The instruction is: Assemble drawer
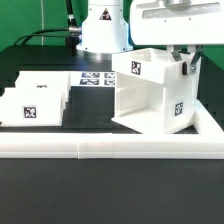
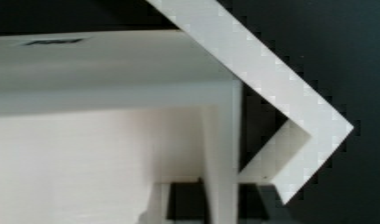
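The drawer's large white casing (image 1: 150,95) stands near the corner of the border wall, open side toward the exterior view's left, with square tags on its top and side. My gripper (image 1: 186,60) comes down on the casing's upper edge at the exterior view's right. In the wrist view my gripper (image 2: 221,187) straddles a thin casing wall (image 2: 222,130), with a dark finger (image 2: 185,205) pressed on each side of it. Two smaller white trays (image 1: 45,90) (image 1: 22,108) lie at the exterior view's left, each with a tag.
The long low white L-shaped border wall (image 1: 110,146) runs along the front and up the exterior view's right; its corner shows in the wrist view (image 2: 302,110). The marker board (image 1: 97,77) lies by the robot base (image 1: 103,30). The table is black.
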Robot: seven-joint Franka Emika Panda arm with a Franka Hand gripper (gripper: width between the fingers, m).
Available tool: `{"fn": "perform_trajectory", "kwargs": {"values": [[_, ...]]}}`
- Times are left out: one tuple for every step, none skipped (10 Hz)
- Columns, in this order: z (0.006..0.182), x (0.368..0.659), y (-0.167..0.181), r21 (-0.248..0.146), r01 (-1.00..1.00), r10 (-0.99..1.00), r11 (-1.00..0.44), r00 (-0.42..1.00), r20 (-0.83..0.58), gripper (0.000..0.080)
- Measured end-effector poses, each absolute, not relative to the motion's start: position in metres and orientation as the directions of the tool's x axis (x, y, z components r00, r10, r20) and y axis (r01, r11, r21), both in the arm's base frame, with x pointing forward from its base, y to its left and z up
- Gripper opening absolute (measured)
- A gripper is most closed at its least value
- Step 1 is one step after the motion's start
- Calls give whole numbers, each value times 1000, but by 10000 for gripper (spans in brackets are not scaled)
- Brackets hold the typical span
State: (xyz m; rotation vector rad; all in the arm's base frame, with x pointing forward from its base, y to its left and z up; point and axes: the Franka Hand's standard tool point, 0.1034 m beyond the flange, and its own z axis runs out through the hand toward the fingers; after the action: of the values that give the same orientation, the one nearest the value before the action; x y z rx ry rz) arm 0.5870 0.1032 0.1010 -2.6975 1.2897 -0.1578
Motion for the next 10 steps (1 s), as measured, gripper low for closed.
{"fn": "perform_trajectory", "kwargs": {"values": [[101, 587, 102, -180, -807, -822, -562, 569, 17, 44], [99, 585, 100, -173, -884, -896, -435, 443, -12, 44], [98, 585, 98, -161, -938, -948, -306, 316, -36, 44], [98, 587, 97, -161, -962, -972, -219, 230, -56, 44], [98, 591, 97, -162, -978, -987, -129, 142, -74, 44], [98, 598, 96, -159, -984, -992, -80, 94, -87, 44], [98, 604, 96, -158, -985, -992, -76, 90, -88, 44], [98, 611, 95, -159, -985, -992, -73, 88, -88, 44], [98, 620, 94, -161, -985, -993, -65, 80, -91, 44], [98, 628, 95, -159, -985, -993, -60, 76, -95, 44]]}}
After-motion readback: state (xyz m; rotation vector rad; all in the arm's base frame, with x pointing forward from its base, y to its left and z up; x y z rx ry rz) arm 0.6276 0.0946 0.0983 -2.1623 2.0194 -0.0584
